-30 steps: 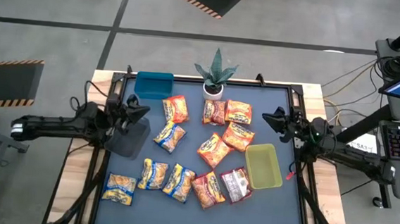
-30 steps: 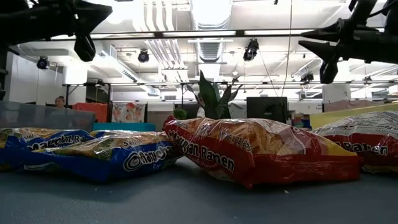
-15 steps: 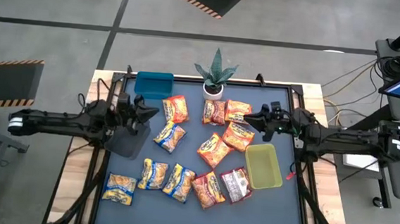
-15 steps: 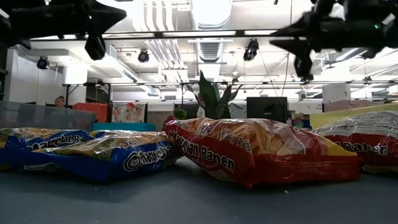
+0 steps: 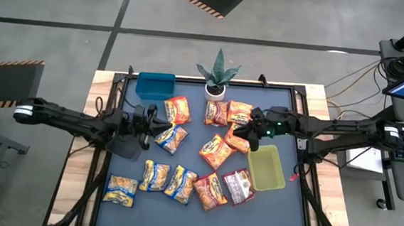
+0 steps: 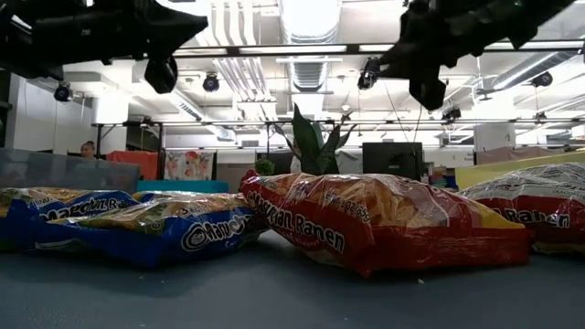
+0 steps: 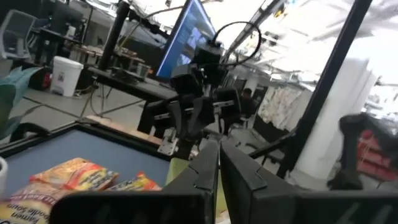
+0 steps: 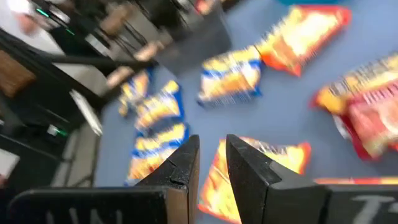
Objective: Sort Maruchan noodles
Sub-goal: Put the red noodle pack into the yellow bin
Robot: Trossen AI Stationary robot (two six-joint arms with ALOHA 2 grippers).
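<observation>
Ramen packets (image 5: 184, 158) lie loose across the dark mat, none in a bin yet: orange-red ones mid and far, yellow-and-blue ones near-left, a red-and-white one (image 5: 237, 185) just left of the yellow-green bin (image 5: 266, 167). Blue bin (image 5: 155, 85) sits far-left beside a potted plant (image 5: 216, 82).

Right gripper (image 5: 242, 128) hangs above the orange-red packet (image 5: 240, 138) right of centre, jaws a narrow slit apart, nothing between them. Left gripper (image 5: 167, 124) is clenched, empty, above the yellow-and-blue packet (image 5: 171, 137) left of centre.

Handling, by the look: pkts light, crinkly film, slippery; stiff brittle noodle block inside, so a hard squeeze may crack it. They lie flat, so best bet is to pinch a short sealed edge or straddle the narrow width w/ jaws opened wider first. Film may slide; overlapping neighbours in the near row could drag along.
</observation>
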